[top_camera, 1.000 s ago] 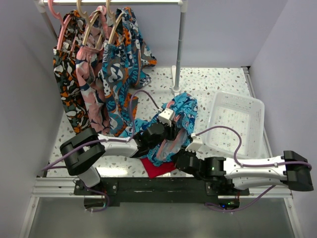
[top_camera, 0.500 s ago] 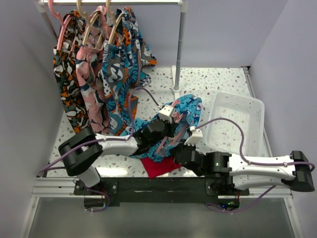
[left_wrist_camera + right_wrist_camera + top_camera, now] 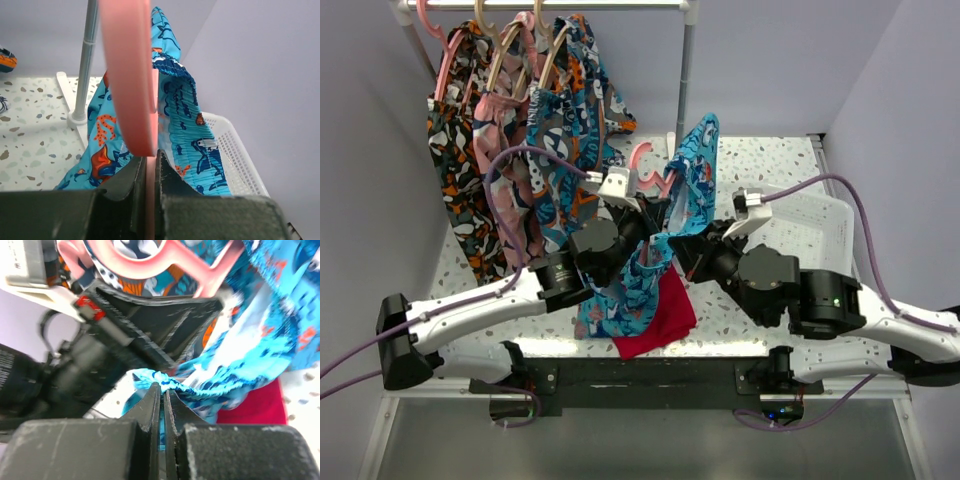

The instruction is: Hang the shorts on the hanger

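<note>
Shorts up in the air mid-table, hanging bunched right against the pink hanger, lower end trailing down by the red cloth | left gripper clamped narrow on the hanger's frame, hook pointing up | right gripper pinched tight on a fold of the turquoise waistband | white basket just behind on the right

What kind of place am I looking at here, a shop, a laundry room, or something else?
Probably a lab test booth dressed as a laundry corner: a clothes rail hung with patterned shorts, a white plastic basket, all on a speckled table between plain walls.
</note>
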